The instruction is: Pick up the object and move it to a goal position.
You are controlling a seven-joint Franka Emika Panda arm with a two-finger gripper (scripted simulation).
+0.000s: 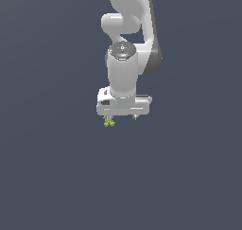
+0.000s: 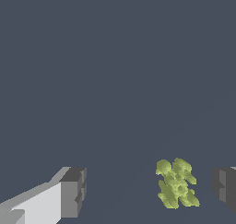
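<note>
The small yellow-green lumpy object (image 2: 175, 183) is a cluster of rounded knobs and short lobes, matte and softly shaded, brighter lime on the raised bumps and darker olive in the creases between them, with a ragged, uneven outline. In the wrist view it lies between the two dark grey pads (image 2: 73, 192) of the white robot gripper (image 2: 150, 191), nearer to one pad than to the other, with a gap of bare floor showing on either side of it, so the fingers are spread apart and touch nothing. The pads are blocky and faceted with stepped edges, and one sits on a smooth pale finger. In the exterior view the object (image 1: 109, 122) appears as a tiny speck just under the gripper (image 1: 121, 116), toward the exterior view's left of the hand. The glossy white, rounded arm (image 1: 124, 68), with a dark grey band along one side, points straight down over the flat, featureless slate-grey ground (image 1: 52, 177).
</note>
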